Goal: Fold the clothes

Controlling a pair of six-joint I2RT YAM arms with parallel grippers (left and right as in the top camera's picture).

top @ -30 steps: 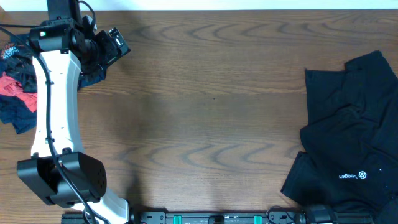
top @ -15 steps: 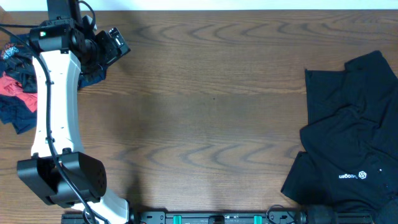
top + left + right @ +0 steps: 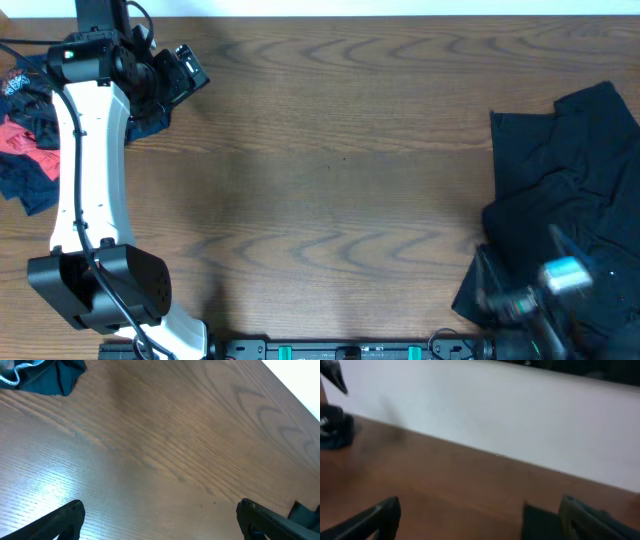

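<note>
**A:** Jaw status, both arms?

**B:** Left gripper [image 3: 159,510]: fingers spread as wide as they go, nothing between them, just bare table [image 3: 165,450] below. Right gripper [image 3: 480,515]: same, wide apart and empty. That view is blurred, though.

**A:** Where are the clothes?

**B:** Two spots. A black garment [image 3: 565,170] lies rumpled at the table's right side and runs off frame. A clothes pile [image 3: 22,140] sits at the left edge, with red, navy and dark pieces bunched together. Part of it is tucked under the left arm [image 3: 85,170].

**A:** Is either gripper on cloth?

**B:** No. From overhead, the left gripper sits near the far left corner, just beside the pile's dark cloth. The left wrist view shows a dark blue cloth corner at top left, well apart from the fingers. The right arm [image 3: 540,295] is a blur over the near lower part of the black garment.

**A:** Any logos or text?

**B:** Nothing legible. The top piece of the pile has small light marks on blue, too small to read. The black garment looks plain where it's visible.

**A:** Anything else from the right wrist?

**B:** A white wall [image 3: 495,420] behind the tabletop. There's a dark corner low in frame just inside the right finger; can't tell what it is.
</note>
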